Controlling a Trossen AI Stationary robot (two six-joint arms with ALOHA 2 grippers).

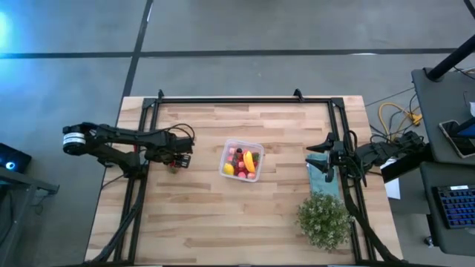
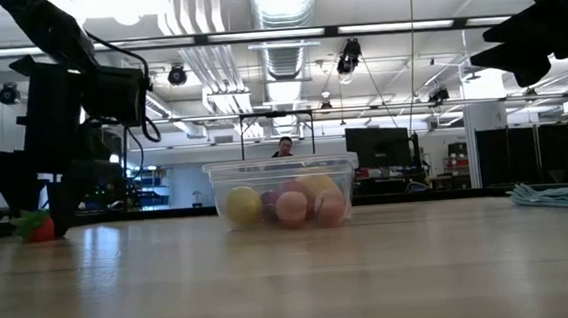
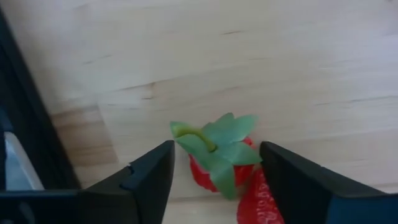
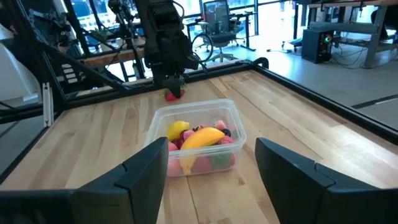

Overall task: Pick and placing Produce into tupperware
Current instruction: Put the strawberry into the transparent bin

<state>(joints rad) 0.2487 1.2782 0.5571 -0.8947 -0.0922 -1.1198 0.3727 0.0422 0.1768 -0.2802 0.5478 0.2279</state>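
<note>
A red strawberry with green leaves [image 3: 219, 163] lies on the wooden table near its left edge, also visible as the strawberry [image 1: 175, 165] from above. My left gripper [image 3: 214, 158] points down over it, open, one finger on each side. The clear tupperware [image 1: 242, 161] stands mid-table and holds a yellow lemon [image 4: 178, 129], an orange-yellow curved piece [image 4: 202, 137] and red and pink berries. My right gripper [image 4: 211, 158] hovers open at the table's right side, facing the tupperware [image 4: 196, 143]. My left gripper comes from above, its fingers straddling the strawberry, which lies on the table with its leaves up. One finger [image 3: 292, 180] stands right beside the red flesh [image 3: 252, 198]. I cannot tell whether it touches it.
A flat teal cloth [image 1: 324, 178] lies under my right gripper, and a green bushy plant [image 1: 324, 219] stands at the near right. A black frame rail [image 1: 245, 99] runs along the table's far edge. Bare wood lies between strawberry and tupperware.
</note>
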